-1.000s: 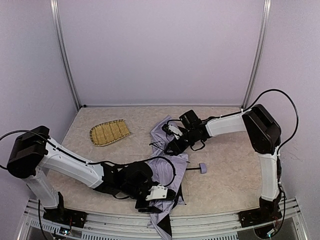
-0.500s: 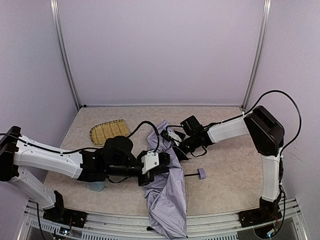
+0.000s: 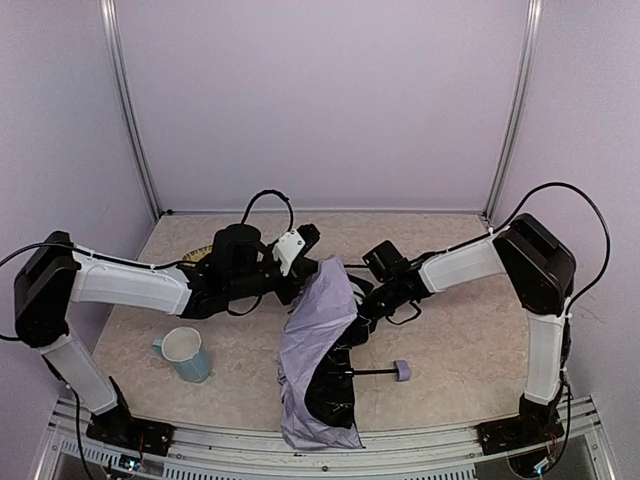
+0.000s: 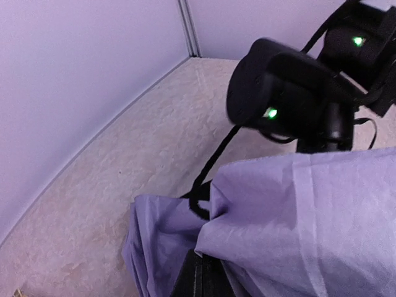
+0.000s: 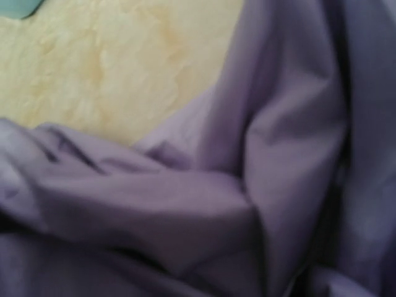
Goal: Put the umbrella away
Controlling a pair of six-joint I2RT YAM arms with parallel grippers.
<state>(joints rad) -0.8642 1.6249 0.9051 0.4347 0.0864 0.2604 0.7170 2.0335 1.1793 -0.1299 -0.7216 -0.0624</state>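
Note:
The umbrella point(image 3: 318, 320) lies half folded in the middle of the table, with pale lavender fabric outside and black lining point(image 3: 330, 395) showing near the front. Its thin shaft ends in a small lavender knob point(image 3: 402, 371) pointing right. My left gripper point(image 3: 317, 256) is shut on the top edge of the fabric and holds it raised. In the left wrist view the fabric point(image 4: 297, 216) drapes over the closed fingers point(image 4: 201, 281). My right gripper point(image 3: 357, 300) is pressed against the fabric's right side. Folds of fabric point(image 5: 247, 185) fill the right wrist view and hide its fingers.
A pale blue cup point(image 3: 185, 353) stands at the front left. A woven bamboo tray point(image 3: 198, 256) is mostly hidden behind my left arm. The lavender walls close in the back and both sides.
My left gripper shut on the fabric and swung from the near edge to the middle back, pulling the fabric up. The cup came into view. My right gripper shifted slightly towards the front.

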